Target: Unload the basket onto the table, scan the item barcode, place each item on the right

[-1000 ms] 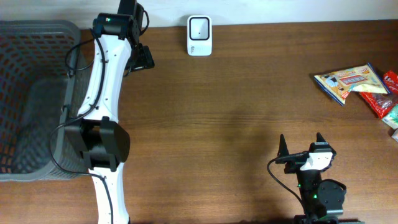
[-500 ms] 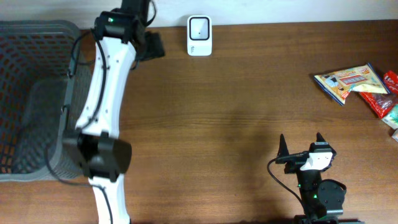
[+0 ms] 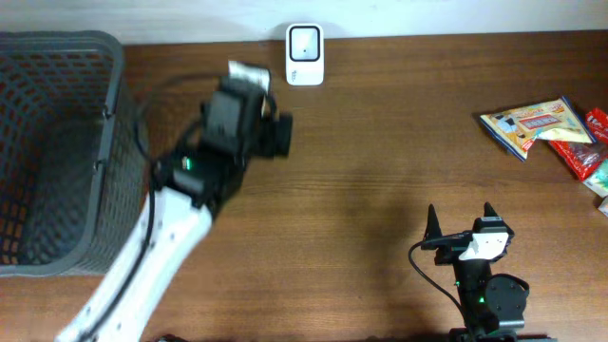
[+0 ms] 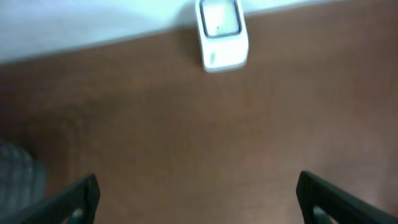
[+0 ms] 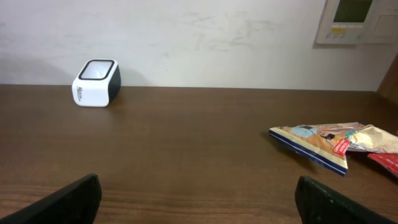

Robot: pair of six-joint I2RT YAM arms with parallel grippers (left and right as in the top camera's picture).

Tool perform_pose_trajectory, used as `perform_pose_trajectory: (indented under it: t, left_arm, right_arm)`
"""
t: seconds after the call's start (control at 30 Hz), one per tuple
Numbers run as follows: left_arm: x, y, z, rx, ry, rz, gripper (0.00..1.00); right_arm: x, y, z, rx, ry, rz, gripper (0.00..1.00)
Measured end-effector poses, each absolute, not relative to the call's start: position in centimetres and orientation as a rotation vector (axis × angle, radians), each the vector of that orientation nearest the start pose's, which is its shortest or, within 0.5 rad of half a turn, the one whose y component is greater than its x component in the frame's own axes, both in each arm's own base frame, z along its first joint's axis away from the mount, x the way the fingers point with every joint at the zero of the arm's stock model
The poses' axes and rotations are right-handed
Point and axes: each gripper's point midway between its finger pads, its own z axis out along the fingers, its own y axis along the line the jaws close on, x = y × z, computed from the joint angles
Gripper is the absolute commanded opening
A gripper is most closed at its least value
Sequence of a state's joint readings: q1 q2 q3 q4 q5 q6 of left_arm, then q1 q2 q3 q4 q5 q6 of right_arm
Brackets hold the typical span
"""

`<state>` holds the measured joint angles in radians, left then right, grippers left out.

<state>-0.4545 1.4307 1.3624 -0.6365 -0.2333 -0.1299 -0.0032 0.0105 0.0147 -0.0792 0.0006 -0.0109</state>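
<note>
Snack packet [image 3: 528,122] lies flat near right edge of table [image 3: 380,142], red packets [image 3: 578,157] beside it. White scanner [image 3: 304,55] stands at far edge. Left gripper [image 4: 198,199] near scanner, jaws wide apart, empty. Right gripper [image 3: 460,220] at near edge, jaws spread, empty. Basket [image 3: 57,152] far left.

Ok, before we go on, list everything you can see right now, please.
barcode scanner: one, white, far table edge, centre
basket: one, grey mesh, table's left end
snack packet: one, blue and yellow, right side
red packet: at least one, red, beside it at the right edge
table: one, brown wood
left tool: one, black, open, empty, near the scanner
right tool: one, black, open, empty, near edge, right
</note>
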Motion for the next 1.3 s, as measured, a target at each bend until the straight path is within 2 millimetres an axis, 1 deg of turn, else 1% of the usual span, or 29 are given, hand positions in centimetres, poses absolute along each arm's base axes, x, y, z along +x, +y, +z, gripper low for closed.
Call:
perform_pose_trajectory:
  t: [0.03,0.1,0.13,0.17,0.23,0.27,0.3,0.37,0.4,0.47,0.5,0.53,0.57,0.63,0.67,0.7,0.77,0.93,1.07,1.1,1.2,1.23,1.3]
  left_arm:
    - [37.9,-14.6,25.3,0.264,2.209,-0.058,0.99]
    - [35.3,-13.7,24.7,0.285,2.161,-0.073,0.99]
    - [33.7,-13.0,24.7,0.281,2.121,-0.085,0.99]
    - [31.8,-11.9,24.7,0.272,2.077,-0.096,0.99]
    - [29.4,-10.7,24.6,0.263,2.03,-0.109,0.99]
    - [27.8,-9.9,24.1,0.26,2.005,-0.115,0.99]
    - [27.0,-9.4,23.7,0.255,1.988,-0.115,0.99]
    - [26.0,-8.6,22.4,0.245,1.981,-0.103,0.99]
    - [25.5,-8.2,20.9,0.24,1.985,-0.092,0.99]
    - [25.4,-8.1,19.9,0.237,1.982,-0.089,0.99]
    - [25.5,-8.0,19.4,0.222,1.952,-0.095,0.99]
    - [25.5,-7.7,18.3,0.214,1.947,-0.092,0.99]
    - [25.5,-7.5,17.6,0.203,1.933,-0.093,0.99]
    - [25.8,-7.0,17.0,0.164,1.879,-0.099,0.99]
    - [26.1,-6.7,17.1,0.143,1.838,-0.106,0.99]
    - [26.3,-6.3,17.3,0.117,1.782,-0.118,0.99]
    - [26.3,-5.3,16.8,0.076,1.727,-0.116,0.99]
    - [25.9,-3.3,14.8,0.022,1.703,-0.088,0.99]
    - [25.7,-1.8,15.7,-0.018,1.667,-0.071,0.99]
    - [25.6,-1.5,15.5,-0.026,1.673,-0.064,0.99]
    - [25.1,-0.5,14.1,-0.05,1.729,-0.04,0.99]
    - [25.0,-0.3,13.9,-0.057,1.735,-0.034,0.99]
    - [24.8,0.2,14.5,-0.073,1.706,-0.025,0.99]
  right_arm:
    - [24.6,-0.1,15.9,-0.005,1.645,-0.011,0.99]
    - [24.6,-0.1,15.9,-0.006,1.646,-0.011,0.99]
    - [24.6,-0.1,15.9,-0.006,1.646,-0.011,0.99]
    - [24.6,-0.1,15.9,-0.006,1.645,-0.01,0.99]
    - [24.6,-0.1,15.9,-0.006,1.646,-0.011,0.98]
    - [24.6,-0.1,15.9,-0.006,1.646,-0.01,0.99]
    - [24.6,-0.1,15.9,-0.006,1.645,-0.011,0.98]
    - [24.6,-0.1,15.9,-0.006,1.645,-0.011,0.99]
    - [24.6,-0.1,15.9,-0.005,1.646,-0.011,0.98]
    - [24.6,-0.1,15.9,-0.005,1.646,-0.011,0.99]
    - [24.6,-0.1,15.9,-0.005,1.645,-0.011,0.98]
    - [24.6,-0.1,15.9,-0.005,1.645,-0.011,0.98]
    - [24.6,-0.1,15.9,-0.005,1.646,-0.011,0.99]
    - [24.6,-0.1,15.9,-0.005,1.646,-0.012,0.99]
    - [24.6,-0.1,15.9,-0.004,1.645,-0.011,0.98]
    - [24.6,-0.1,15.9,-0.005,1.646,-0.011,0.98]
    - [24.6,-0.1,15.9,-0.005,1.646,-0.011,0.98]
    - [24.6,-0.1,15.9,-0.005,1.646,-0.012,0.99]
    - [24.6,-0.1,15.9,-0.005,1.646,-0.011,0.99]
    - [24.6,-0.1,15.9,-0.004,1.646,-0.011,0.99]
    - [24.6,-0.1,15.9,-0.005,1.646,-0.012,0.99]
    - [24.6,-0.1,15.9,-0.005,1.646,-0.011,0.98]
    - [24.6,-0.1,15.9,-0.004,1.646,-0.01,0.99]
